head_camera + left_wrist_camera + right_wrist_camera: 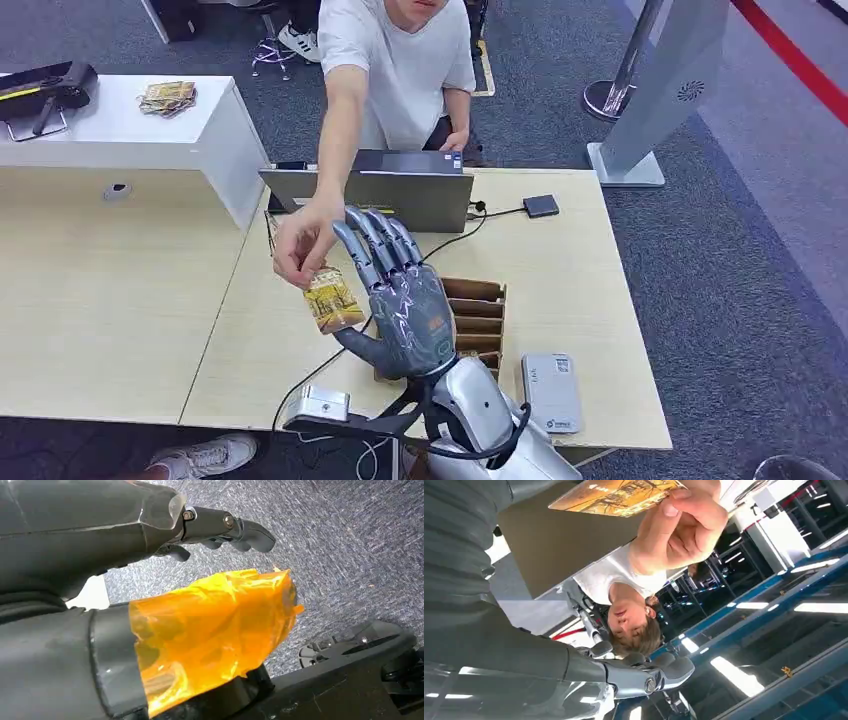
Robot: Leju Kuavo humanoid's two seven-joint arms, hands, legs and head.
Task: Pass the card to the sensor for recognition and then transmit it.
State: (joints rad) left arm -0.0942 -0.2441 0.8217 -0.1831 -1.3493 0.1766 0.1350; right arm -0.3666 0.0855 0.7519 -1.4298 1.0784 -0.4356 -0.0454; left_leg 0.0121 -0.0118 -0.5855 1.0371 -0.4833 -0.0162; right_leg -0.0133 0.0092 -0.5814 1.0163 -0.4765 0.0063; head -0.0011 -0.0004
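The card, yellow-brown and patterned, is pinched at its upper end by a person's hand reaching across the table. My right hand is raised beside it with its fingers straight and spread; the thumb lies at the card's lower edge, and I cannot tell whether it touches. In the right wrist view the card sits in the person's fingers, apart from my dark fingers. My left hand hangs over carpet and holds nothing, its thumb wrapped in orange tape.
A white flat device lies near the table's front right edge, beside a wooden slotted holder. A laptop stands in front of the seated person. A small black box and a silver unit are cabled. More cards lie on the white counter.
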